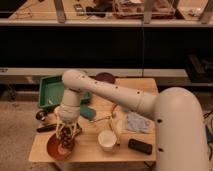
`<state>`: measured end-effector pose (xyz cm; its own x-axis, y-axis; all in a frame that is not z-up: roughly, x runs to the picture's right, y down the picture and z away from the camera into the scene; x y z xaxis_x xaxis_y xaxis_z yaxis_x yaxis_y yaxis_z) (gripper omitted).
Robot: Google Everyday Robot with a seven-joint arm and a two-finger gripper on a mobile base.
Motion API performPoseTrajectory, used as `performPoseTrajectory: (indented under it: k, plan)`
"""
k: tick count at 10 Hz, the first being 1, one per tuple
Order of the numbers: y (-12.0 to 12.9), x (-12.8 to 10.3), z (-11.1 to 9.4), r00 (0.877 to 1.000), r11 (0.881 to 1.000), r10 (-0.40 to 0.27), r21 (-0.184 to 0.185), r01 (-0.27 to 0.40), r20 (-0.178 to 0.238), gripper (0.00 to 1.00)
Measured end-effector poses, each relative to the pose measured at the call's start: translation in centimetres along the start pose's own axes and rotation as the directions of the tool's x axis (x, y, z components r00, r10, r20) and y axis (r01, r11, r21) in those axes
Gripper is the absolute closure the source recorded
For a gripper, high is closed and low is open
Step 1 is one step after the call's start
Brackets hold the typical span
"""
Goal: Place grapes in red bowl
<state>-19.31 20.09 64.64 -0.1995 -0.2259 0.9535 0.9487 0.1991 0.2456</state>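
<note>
The gripper (67, 133) is hovering directly above the red bowl (54, 149), which is sitting close to the table's (90, 147) corner edges. The grapes (67, 142) are showing dark over the bowl. Their long axis cannot be told, but the gripper still holds them. Bare wood is separating the bowl from the white cup (107, 140).

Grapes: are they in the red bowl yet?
Not yet: the grapes hang over the red bowl, directly under the hand; still held.

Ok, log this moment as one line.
tool: low over red bowl | grapes: at tool, over bowl | release: not yet
</note>
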Motion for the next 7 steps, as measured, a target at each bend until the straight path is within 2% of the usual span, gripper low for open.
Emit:
performPoseTrajectory:
  k: [3,5,6,7]
  plan:
    - [0.1,1.2,0.7,1.000,0.999,0.029,-0.029,-0.029,0.002,0.75]
    - [-0.3,1.8,1.1,0.999,0.999,0.037,-0.033,-0.037,0.001,0.53]
    - [-0.5,1.8,1.1,0.999,0.999,0.036,-0.035,-0.036,-0.003,0.44]
    - [-1.0,1.9,1.0,0.999,0.998,0.038,-0.044,-0.039,-0.019,0.34]
